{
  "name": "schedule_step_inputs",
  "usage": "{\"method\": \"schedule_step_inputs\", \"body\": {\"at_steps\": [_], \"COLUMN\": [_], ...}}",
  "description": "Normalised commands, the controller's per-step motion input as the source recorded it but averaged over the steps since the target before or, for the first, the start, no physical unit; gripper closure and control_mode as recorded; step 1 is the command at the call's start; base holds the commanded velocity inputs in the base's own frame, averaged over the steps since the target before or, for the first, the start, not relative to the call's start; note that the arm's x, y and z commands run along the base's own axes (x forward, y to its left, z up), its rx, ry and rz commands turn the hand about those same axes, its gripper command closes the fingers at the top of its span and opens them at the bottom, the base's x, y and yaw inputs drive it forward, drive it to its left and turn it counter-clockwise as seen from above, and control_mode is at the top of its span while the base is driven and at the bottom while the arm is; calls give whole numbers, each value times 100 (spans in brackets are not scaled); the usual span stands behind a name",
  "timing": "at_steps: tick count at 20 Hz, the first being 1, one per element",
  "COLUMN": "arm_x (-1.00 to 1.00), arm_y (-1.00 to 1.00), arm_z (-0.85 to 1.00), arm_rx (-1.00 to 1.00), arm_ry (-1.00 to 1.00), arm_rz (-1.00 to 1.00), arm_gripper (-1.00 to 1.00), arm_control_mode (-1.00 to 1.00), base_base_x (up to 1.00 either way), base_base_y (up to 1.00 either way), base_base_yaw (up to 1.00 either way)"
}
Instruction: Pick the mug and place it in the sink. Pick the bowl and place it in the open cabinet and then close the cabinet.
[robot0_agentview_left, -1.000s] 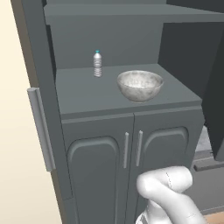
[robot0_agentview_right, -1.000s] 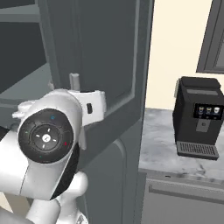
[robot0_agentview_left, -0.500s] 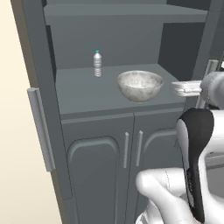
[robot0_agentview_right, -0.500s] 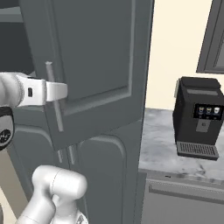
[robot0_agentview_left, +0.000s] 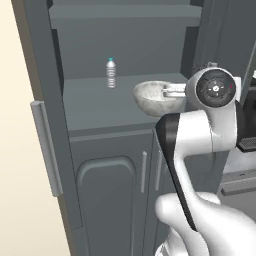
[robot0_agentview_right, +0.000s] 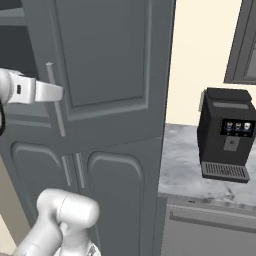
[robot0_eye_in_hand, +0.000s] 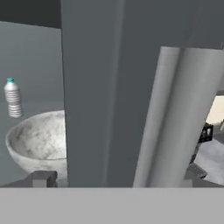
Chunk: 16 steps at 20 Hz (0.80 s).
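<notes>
speckled grey bowl (robot0_agentview_left: 156, 97) sits on the cabinet (robot0_agentview_left: 100, 115) shelf beside a small bottle (robot0_agentview_left: 111, 73). claw (robot0_agentview_left: 172, 91) is spread wide, empty, near the door (robot0_agentview_right: 107, 75); swinging carelessly could clip the bowl's rim.

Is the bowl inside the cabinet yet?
Yes. The bowl sits upright on the cabinet shelf beside a small bottle, doors not yet closed.

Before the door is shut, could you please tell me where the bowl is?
The bowl sits on the open cabinet's shelf, right of the small bottle, in the left base view.
</notes>
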Motion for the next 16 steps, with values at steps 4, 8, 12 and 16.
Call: {"method": "schedule_step_inputs", "body": {"at_steps": [4,8,12,16], "arm_x": [100,100,100,100], "arm_y": [31,23,1,0], "arm_z": [-30,-41,-68,-84], "arm_rx": [11,12,12,12], "arm_ry": [41,32,20,3], "arm_rz": [24,44,55,42], "arm_gripper": [-100,-100,-100,-100], "arm_control_mode": [-100,-100,-100,-100], "base_base_x": [0,0,0,0], "base_base_y": [0,0,0,0], "base_base_yaw": [0,0,0,0]}}
